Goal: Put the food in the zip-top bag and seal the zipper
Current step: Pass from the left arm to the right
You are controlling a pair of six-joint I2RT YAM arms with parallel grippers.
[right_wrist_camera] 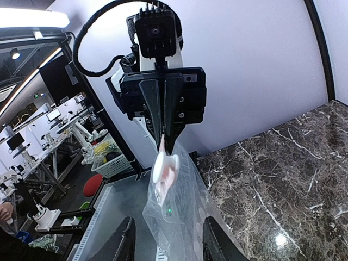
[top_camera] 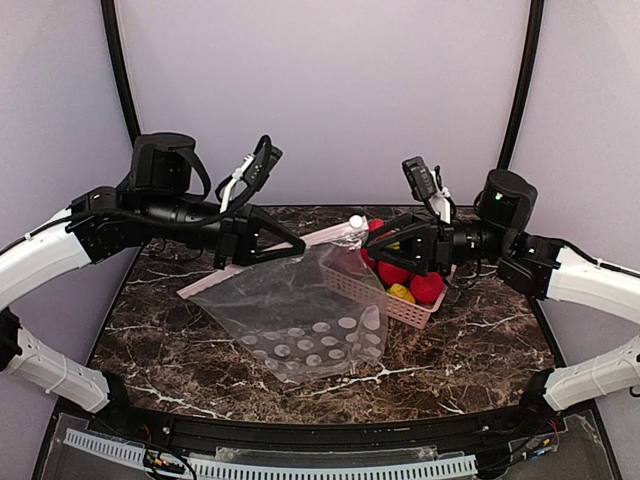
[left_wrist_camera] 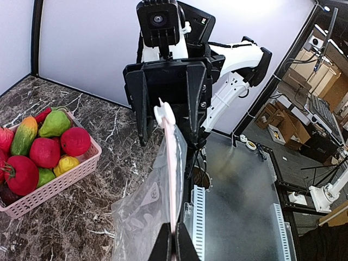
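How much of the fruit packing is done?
Nothing is packed yet. Done: the bag has its mouth edge lifted up. In hand: the left fingers pinch the zipper strip, and the right fingers stand open on either side of its other end. Left: all the fruit sits in the basket, so it must go into the bag, then the zipper gets closed.

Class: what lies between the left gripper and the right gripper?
In the left wrist view, the zipper, pinched in the left gripper, spans the gap to the right gripper, whose jaws stand apart; the zip-top bag hangs from it.
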